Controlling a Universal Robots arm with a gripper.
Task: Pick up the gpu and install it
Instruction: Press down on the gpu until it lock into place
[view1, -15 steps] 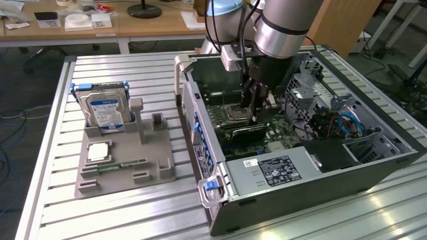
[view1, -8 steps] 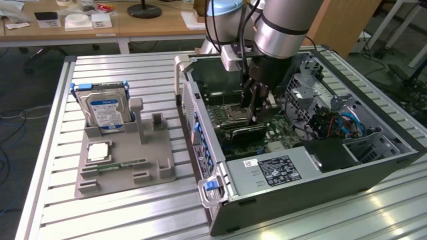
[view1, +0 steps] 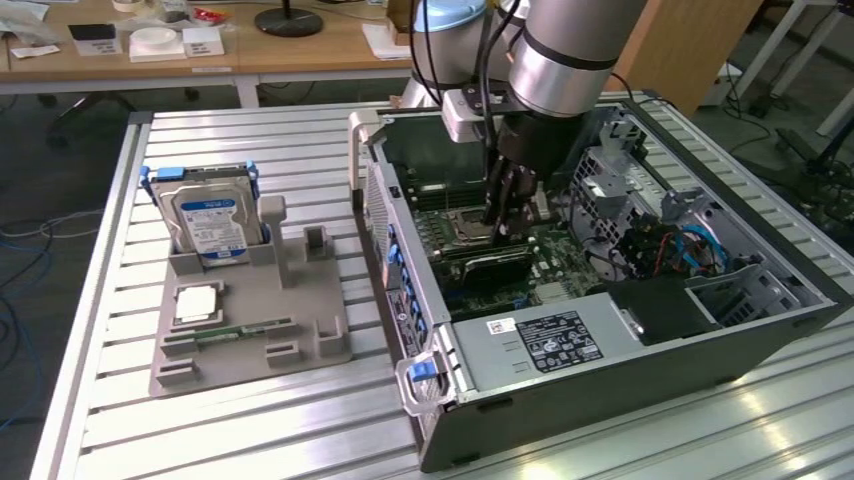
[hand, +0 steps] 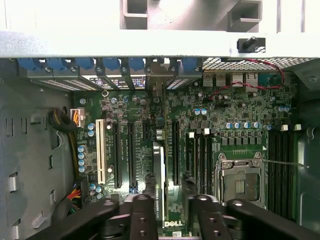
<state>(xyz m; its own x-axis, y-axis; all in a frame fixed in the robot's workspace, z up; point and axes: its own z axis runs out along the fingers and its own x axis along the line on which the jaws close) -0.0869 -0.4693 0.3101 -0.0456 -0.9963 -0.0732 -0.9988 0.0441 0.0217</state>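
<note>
Surface: ribbed metal table (view1: 267, 420), open black computer case (view1: 627, 370).
Gripper (hand: 171, 207): black fingers (hand: 142, 215) clenched on thin dark gpu (hand: 159, 165) above green motherboard (hand: 230, 115).
Handling: likely light, stiff, fragile; grip the top edge.

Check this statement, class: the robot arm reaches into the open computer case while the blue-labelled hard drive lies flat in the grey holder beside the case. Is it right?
Not quite. The exterior view shows the hard drive standing upright in the grey holder, not lying flat. The rest holds: the arm reaches into the open computer case beside that holder.
</note>
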